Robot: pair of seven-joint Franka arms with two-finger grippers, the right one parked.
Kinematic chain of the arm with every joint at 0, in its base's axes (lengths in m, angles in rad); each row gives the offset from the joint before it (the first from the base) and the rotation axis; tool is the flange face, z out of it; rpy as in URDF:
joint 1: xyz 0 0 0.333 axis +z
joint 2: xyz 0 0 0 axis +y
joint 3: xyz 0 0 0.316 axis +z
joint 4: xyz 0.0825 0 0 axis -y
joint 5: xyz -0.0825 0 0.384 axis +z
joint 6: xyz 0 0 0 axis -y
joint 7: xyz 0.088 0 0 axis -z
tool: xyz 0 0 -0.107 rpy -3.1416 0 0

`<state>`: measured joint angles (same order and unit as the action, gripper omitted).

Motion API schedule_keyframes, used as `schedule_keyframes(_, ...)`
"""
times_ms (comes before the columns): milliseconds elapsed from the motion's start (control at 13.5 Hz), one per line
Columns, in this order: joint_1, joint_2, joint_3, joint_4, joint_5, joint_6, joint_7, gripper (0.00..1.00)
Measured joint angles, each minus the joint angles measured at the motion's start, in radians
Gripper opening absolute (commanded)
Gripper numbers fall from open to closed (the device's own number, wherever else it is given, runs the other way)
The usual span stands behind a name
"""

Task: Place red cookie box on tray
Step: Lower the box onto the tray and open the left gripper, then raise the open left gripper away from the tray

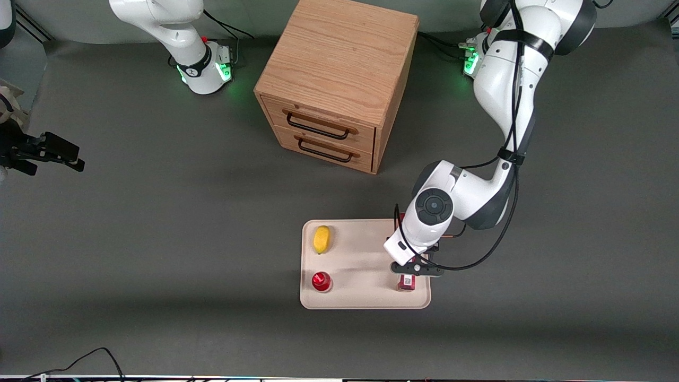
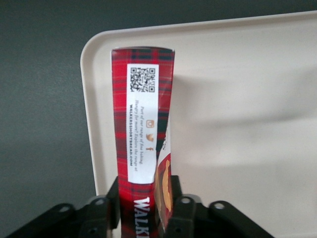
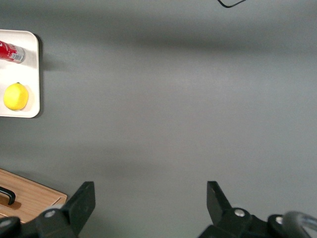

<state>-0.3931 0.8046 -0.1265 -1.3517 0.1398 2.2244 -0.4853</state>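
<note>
**Box over the tray, not yet let go**

Nearest the front camera, the tray (image 1: 366, 302) lies on the grey surface (image 1: 159, 254), and my pincer (image 1: 416, 268) hangs over its end toward my side of the surface. My fingers (image 2: 181, 213) are pinching the box (image 2: 143, 124) by its broad faces, and it stands on edge with its label panel facing my wrist camera. I cannot tell whether its lower edge touches the tray floor or hangs just above it. I judge the carry done; what is left is to settle the box, spread my fingers and lift clear. At the tray's other end sit a red-capped item (image 1: 321, 281) and, farther from the camera, a lemon (image 1: 321, 239). Farthest stands a wooden drawer cabinet (image 1: 334, 85).
</note>
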Motion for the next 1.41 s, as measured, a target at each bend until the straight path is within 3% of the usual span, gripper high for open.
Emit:
schedule_keyframes(74, 0.000, 0.000, 0.000, 0.004, 0.000, 0.000, 0.001, 0.78)
schedule_keyframes(148, 0.000, 0.000, 0.001, 0.010, 0.000, -0.001, 0.004, 0.90)
schedule_keyframes(519, 0.002, -0.020, 0.011, 0.079, -0.007, -0.059, 0.015, 1.00)
schedule_keyframes(889, 0.035, -0.158, 0.021, 0.120, -0.008, -0.140, 0.110, 1.00)
schedule_keyframes(1407, 0.136, -0.511, 0.010, 0.131, -0.023, -0.450, 0.248, 1.00)
